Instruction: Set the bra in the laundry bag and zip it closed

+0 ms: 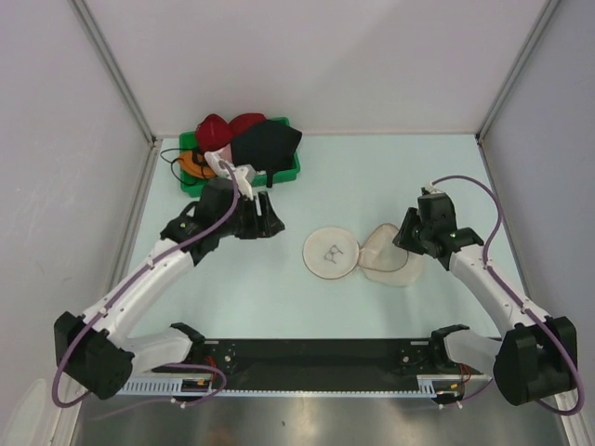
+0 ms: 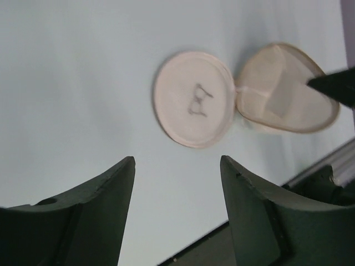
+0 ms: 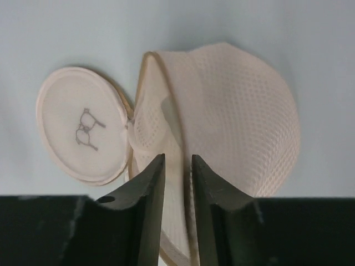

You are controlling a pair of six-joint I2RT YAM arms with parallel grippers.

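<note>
The black bra (image 1: 265, 144) lies on top of the pile in the green bin at the back left. The cream mesh laundry bag (image 1: 390, 255) sits open at centre right, its round lid (image 1: 332, 253) flipped flat to the left. My right gripper (image 1: 406, 240) is slightly open and opening at the bag's rim, which is loose; in the right wrist view (image 3: 178, 157) the rim runs between the narrow jaws, with the mesh dome (image 3: 238, 122) and the lid (image 3: 83, 130) beyond. My left gripper (image 1: 265, 223) is open and empty (image 2: 177, 160) above bare table, facing the lid (image 2: 191, 100) and the bag (image 2: 283, 91).
The green bin (image 1: 284, 172) also holds a red bra (image 1: 218, 128) and an orange one (image 1: 192, 163). White walls enclose the table on three sides. A black rail (image 1: 316, 358) runs along the near edge between the arm bases.
</note>
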